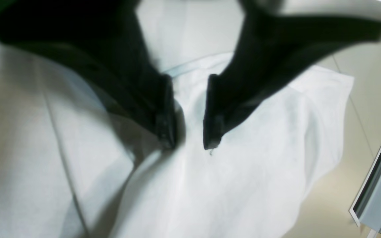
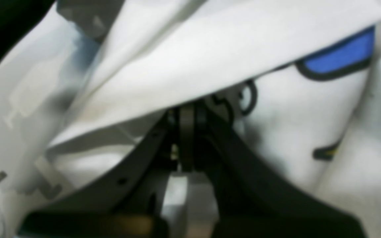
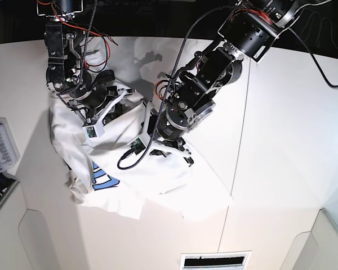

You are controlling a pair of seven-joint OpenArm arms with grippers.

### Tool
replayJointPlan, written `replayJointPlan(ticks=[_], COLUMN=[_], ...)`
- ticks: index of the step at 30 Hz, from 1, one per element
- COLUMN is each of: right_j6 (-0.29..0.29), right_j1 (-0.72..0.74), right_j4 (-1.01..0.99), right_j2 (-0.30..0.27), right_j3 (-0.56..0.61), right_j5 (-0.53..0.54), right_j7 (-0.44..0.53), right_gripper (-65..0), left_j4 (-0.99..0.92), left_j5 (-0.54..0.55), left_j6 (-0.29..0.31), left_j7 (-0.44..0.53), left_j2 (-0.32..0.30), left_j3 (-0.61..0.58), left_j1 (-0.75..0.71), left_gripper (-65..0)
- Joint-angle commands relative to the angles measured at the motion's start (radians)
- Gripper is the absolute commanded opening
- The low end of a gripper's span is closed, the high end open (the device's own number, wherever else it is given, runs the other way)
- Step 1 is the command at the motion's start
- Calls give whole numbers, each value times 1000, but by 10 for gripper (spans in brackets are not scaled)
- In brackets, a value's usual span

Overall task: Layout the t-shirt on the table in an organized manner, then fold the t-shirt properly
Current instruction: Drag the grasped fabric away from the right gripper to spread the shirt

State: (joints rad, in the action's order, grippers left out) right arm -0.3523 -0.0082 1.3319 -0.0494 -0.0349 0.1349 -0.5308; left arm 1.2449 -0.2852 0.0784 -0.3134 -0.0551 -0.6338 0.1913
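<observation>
While our right gripper (image 2: pixel 187 132) is clamped on a fold of the shirt (image 3: pixel 158 180), our left gripper (image 1: pixel 189 132) stands with fingers apart above the crumpled cloth on the table (image 3: pixel 281 140).

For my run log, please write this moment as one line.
stage: laying out | t-shirt: crumpled on table, print partly showing | left claw: jaws apart over white cloth | right claw: shut on t-shirt
</observation>
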Motion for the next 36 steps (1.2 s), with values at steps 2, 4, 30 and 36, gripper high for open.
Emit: replayJointPlan(ticks=[2, 4, 30, 36], right_j6=[4, 4, 4, 4], right_j1=[-1, -1, -1, -1], right_j4=[-1, -1, -1, -1], right_j2=[-3, -3, -3, -3], right_j3=[0, 0, 0, 0], right_j5=[-22, -22, -21, -21], right_j7=[-45, -45, -45, -45], right_gripper=[-650, -650, -650, -650], left_j4=[14, 15, 21, 21], left_j5=[-4, -5, 72, 136], left_j6=[-14, -15, 23, -31], left_j7=[19, 19, -52, -50], left_j2=[7, 6, -483, -568], left_j3=[2, 2, 2, 5], left_j1=[23, 31, 222, 224], left_gripper=[-650, -650, -650, -650])
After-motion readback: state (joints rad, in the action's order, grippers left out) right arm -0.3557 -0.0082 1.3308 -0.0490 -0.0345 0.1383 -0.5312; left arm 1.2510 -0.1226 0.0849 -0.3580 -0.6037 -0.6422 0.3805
